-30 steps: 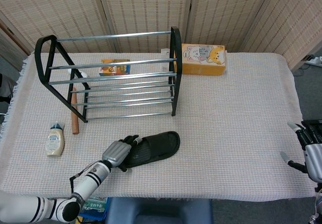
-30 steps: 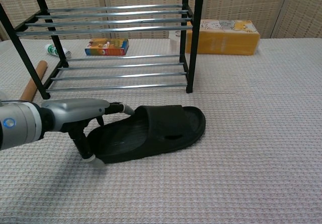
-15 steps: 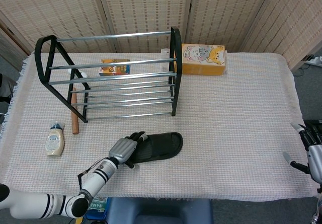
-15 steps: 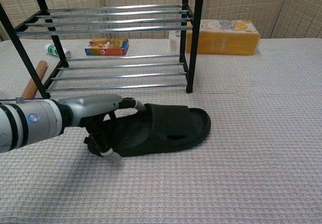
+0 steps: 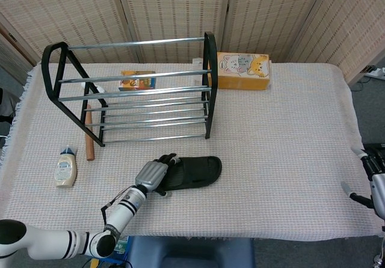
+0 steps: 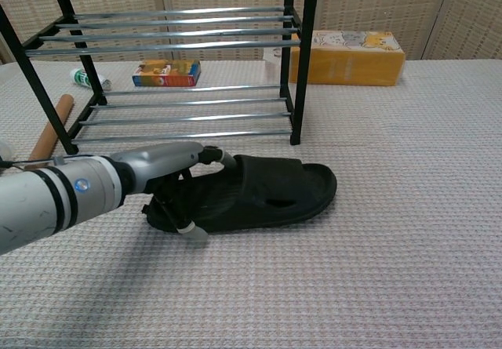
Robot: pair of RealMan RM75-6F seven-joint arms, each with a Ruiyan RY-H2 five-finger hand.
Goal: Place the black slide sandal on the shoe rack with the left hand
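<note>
The black slide sandal (image 5: 197,170) (image 6: 278,198) lies flat on the table cloth, in front of the shoe rack's right end, toe to the right. My left hand (image 5: 154,175) (image 6: 174,184) grips its heel end, fingers over the top and the thumb down at the near edge. The black and chrome shoe rack (image 5: 209,87) (image 6: 303,67) stands behind it, with bare bars. My right hand (image 5: 372,177) shows partly at the far right table edge, fingers apart and holding nothing.
An orange tissue box (image 5: 242,71) (image 6: 349,57) sits right of the rack. A small colourful box (image 5: 138,79) (image 6: 166,72) and a white tube (image 6: 86,78) lie behind it. A wooden stick (image 5: 89,138) (image 6: 49,136) and a bottle (image 5: 65,168) lie to the left.
The sandal has slid to the right with my left hand on its heel, and the hand has closed further around it. My right hand has drawn back toward the right edge.
</note>
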